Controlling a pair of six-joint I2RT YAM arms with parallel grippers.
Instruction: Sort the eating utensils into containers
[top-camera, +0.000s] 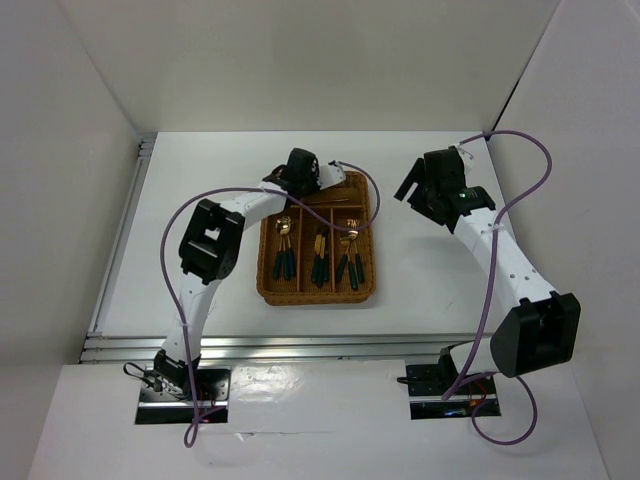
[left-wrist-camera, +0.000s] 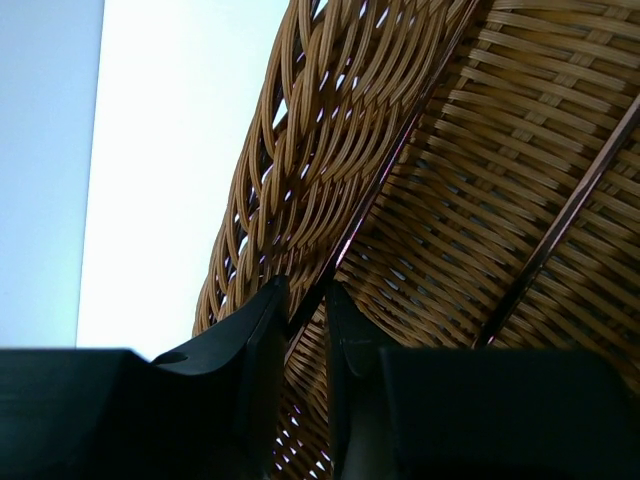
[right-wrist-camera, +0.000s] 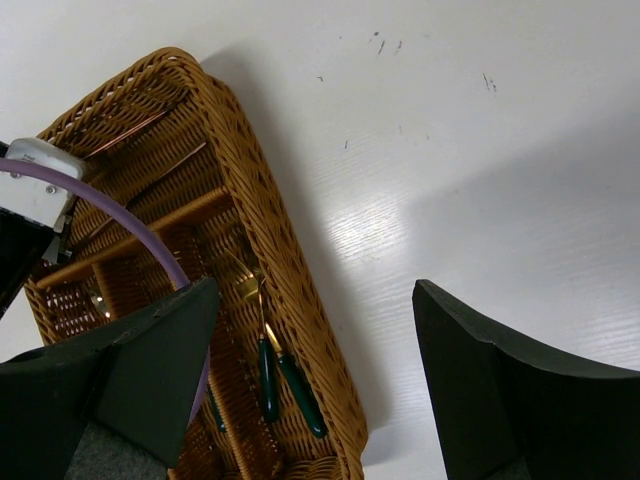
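Note:
The brown wicker tray (top-camera: 268, 285) lies mid-table. Its three long slots hold gold-and-teal utensils: one group on the left (top-camera: 284, 250), one in the middle (top-camera: 320, 258), one on the right (top-camera: 350, 262). My left gripper (top-camera: 300, 178) is down in the short crosswise slot at the tray's far end. In the left wrist view its jaws (left-wrist-camera: 305, 300) are closed on the end of a thin reddish-brown chopstick (left-wrist-camera: 365, 205) lying along the slot wall. A second chopstick (left-wrist-camera: 560, 225) lies on the slot floor. My right gripper (top-camera: 422, 190) hangs open and empty above the table, right of the tray (right-wrist-camera: 300, 300).
In the right wrist view two teal-handled forks (right-wrist-camera: 268, 372) lie in the nearest long slot, and chopsticks (right-wrist-camera: 150, 175) lie in the crosswise slot. The left arm's purple cable (right-wrist-camera: 140, 240) arcs over the tray. White walls enclose the table.

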